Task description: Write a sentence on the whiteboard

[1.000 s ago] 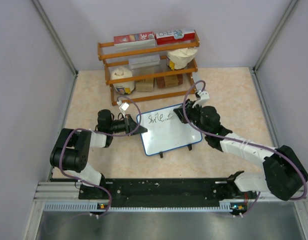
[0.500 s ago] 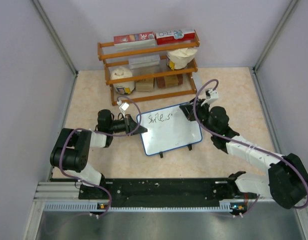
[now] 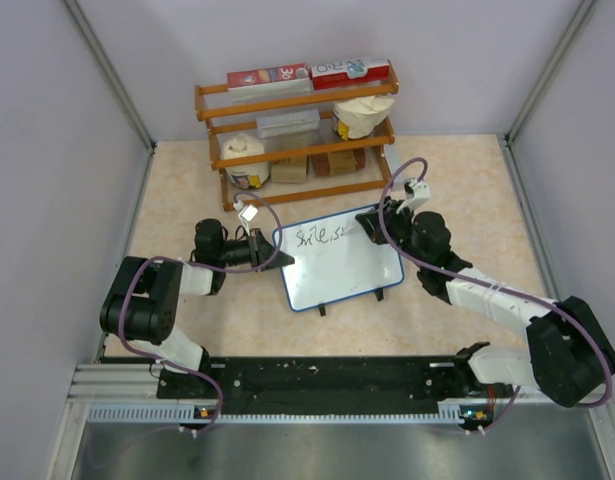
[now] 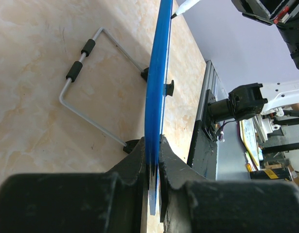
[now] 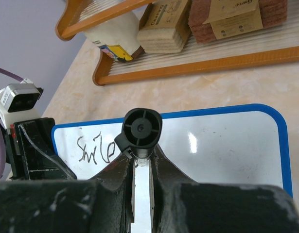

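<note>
Sentence [image 3: 322,237] partway written (only "Smile" clear)
Left gripper [image 4: 152,154] pinches whiteboard [image 3: 342,268], right gripper [image 5: 142,164] the marker [image 5: 142,128]; next letters need light contact.

whiteboard [image 5: 227,145]: handwritten black sentence [image 5: 96,151] reads "Smile". Top view shows a comma and a partial stroke after it. Shelf box labels [image 5: 165,22]: print too small to read.
</note>
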